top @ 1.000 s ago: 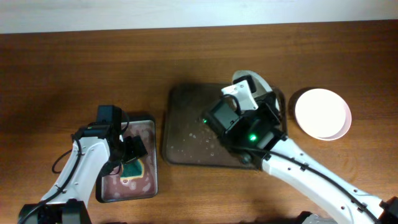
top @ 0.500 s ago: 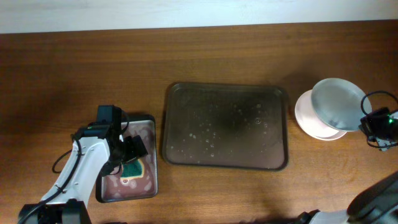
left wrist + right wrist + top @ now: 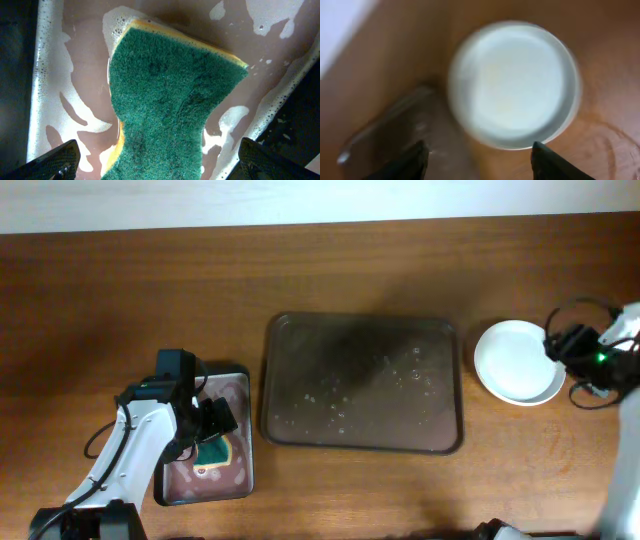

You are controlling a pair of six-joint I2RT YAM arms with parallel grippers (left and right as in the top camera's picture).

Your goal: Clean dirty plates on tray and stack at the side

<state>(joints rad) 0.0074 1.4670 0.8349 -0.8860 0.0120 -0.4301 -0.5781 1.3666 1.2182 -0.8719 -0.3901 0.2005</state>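
The dark brown tray point(image 3: 360, 430) lies mid-table with no plate on it, only water drops and specks. The white plates point(image 3: 518, 362) sit stacked on the table just right of the tray, and the top one looks clean. My right gripper point(image 3: 562, 344) hovers at the stack's right edge. In the right wrist view, which is blurred, it point(image 3: 481, 161) is open with nothing between its fingers and the plates point(image 3: 515, 82) lie below. My left gripper point(image 3: 160, 167) is open over a green and yellow sponge point(image 3: 170, 100), straddling it.
A silver-grey metal pan point(image 3: 240, 380) with pinkish soapy water stands left of the tray and holds the sponge point(image 3: 212, 450). The tray's corner point(image 3: 385, 135) shows in the right wrist view. A black cable loops by the right arm point(image 3: 590, 395).
My right arm carried a plate from over the tray to the stack on the right, set it down and opened. The left arm has not moved.
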